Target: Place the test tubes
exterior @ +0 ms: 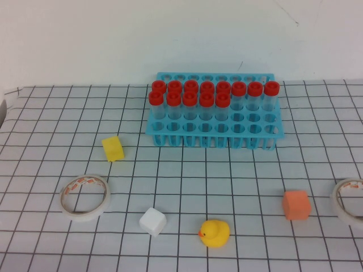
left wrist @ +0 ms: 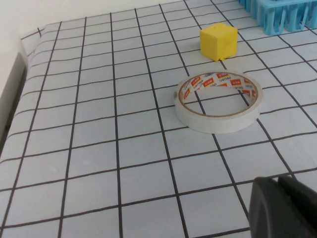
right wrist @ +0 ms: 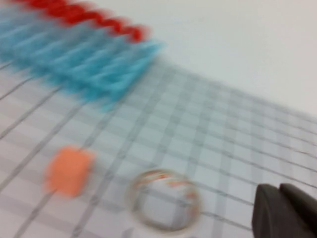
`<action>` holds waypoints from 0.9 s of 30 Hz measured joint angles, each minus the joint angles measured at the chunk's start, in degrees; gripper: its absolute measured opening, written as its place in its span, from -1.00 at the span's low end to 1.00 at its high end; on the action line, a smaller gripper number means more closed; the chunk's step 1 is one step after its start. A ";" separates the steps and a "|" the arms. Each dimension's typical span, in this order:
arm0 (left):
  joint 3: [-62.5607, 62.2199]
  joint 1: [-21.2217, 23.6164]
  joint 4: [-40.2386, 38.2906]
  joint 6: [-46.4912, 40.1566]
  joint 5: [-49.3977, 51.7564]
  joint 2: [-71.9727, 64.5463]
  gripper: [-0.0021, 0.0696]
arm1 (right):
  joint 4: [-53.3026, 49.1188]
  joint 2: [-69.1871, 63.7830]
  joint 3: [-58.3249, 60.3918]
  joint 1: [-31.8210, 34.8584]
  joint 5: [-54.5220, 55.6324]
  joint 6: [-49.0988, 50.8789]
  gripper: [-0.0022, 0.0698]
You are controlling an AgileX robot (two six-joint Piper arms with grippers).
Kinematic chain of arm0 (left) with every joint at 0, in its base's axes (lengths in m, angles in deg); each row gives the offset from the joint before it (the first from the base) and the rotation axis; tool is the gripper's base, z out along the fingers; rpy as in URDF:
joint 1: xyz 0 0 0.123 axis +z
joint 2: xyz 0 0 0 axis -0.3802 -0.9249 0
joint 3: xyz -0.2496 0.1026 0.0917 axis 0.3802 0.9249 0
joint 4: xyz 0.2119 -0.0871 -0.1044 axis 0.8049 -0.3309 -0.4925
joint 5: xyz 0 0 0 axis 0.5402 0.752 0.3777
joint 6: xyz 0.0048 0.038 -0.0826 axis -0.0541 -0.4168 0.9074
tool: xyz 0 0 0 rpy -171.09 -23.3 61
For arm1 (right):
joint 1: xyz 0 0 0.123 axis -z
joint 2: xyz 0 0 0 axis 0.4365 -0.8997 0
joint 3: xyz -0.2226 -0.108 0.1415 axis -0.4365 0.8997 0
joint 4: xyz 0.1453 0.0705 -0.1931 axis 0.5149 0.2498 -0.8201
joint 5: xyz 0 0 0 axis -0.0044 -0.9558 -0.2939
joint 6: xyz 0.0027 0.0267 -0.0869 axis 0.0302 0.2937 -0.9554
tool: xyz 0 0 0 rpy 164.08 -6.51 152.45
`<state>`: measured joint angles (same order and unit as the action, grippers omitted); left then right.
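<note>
Red-capped test tubes (exterior: 214,93): vert., in blue rack (exterior: 215,136); left gripper (left wrist: 278,191) near left tape roll (left wrist: 218,101), right gripper (right wrist: 280,198) near right tape roll (right wrist: 166,201); jaws together, empty; rack well ahead of both.

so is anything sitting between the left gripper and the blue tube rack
Yes: a tape roll and, beyond it, a yellow cube lie between the shut left gripper and the rack, both low. The right gripper, shut, hangs near the other tape roll.
</note>
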<state>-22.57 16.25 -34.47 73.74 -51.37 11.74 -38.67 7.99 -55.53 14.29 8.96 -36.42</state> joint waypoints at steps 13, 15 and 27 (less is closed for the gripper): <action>0.00 0.00 0.00 0.00 0.00 0.00 -0.94 | 2.10 14.47 11.65 14.52 5.35 -0.24 -0.94; 0.00 0.00 0.00 0.00 0.00 0.00 -0.94 | 2.10 14.71 13.36 14.52 4.99 -0.24 -0.94; 0.00 0.00 0.00 0.00 0.00 0.00 -0.94 | 2.59 14.71 18.76 14.52 2.03 -0.24 -0.94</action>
<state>-22.57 16.25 -34.47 73.74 -51.37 11.74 -36.08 22.70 -36.76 28.81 10.99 -36.66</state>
